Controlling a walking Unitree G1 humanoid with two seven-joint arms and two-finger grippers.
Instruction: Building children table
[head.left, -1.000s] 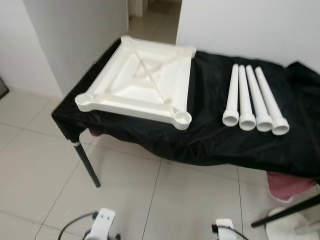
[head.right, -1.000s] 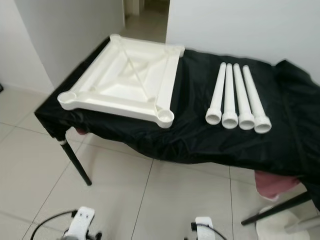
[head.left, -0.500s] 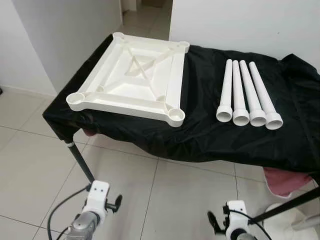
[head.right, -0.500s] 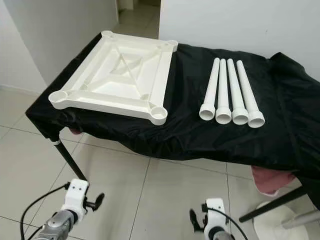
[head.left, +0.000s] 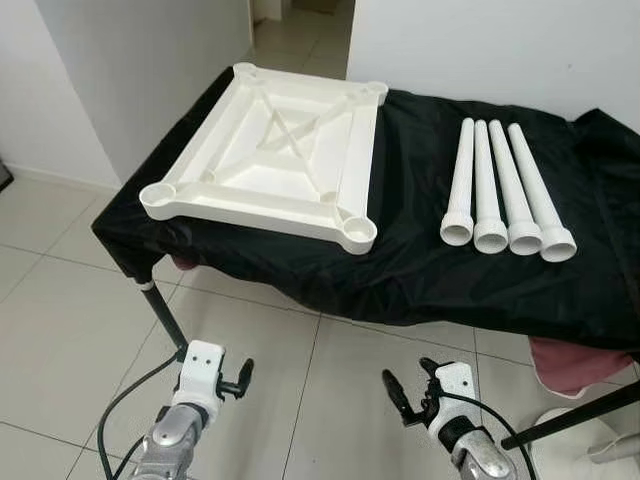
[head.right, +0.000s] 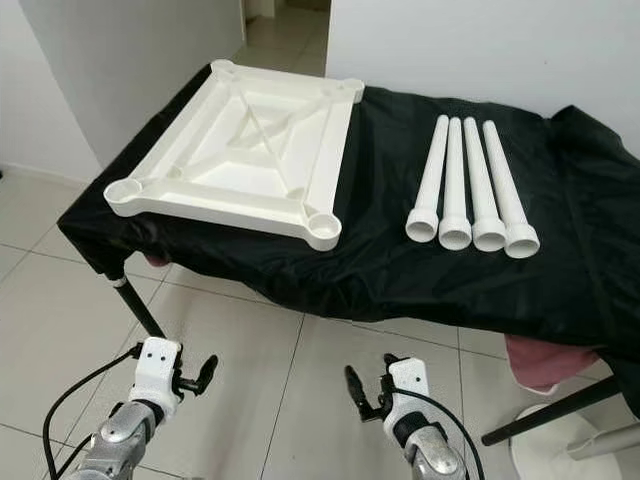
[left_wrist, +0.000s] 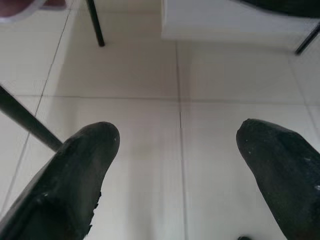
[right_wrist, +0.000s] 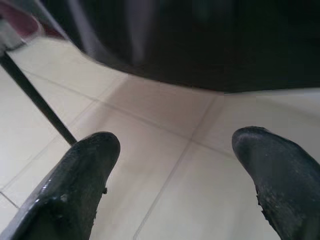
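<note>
Four table legs (head.left: 505, 195) lie side by side on the desk (head.left: 420, 270), long axes running away from the robot, ahead of the right gripper (right_wrist: 175, 165); both it and the left gripper (left_wrist: 177, 165) hang spread and empty.

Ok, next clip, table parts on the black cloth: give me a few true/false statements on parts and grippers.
1. Four white legs lie side by side on the black cloth. True.
2. The white tabletop lies underside up. True.
3. One leg is already fitted into a corner socket. False: all four sockets are empty.
4. The right gripper holds a leg. False: it is open over the floor tiles.
5. The left gripper is open. True.
</note>
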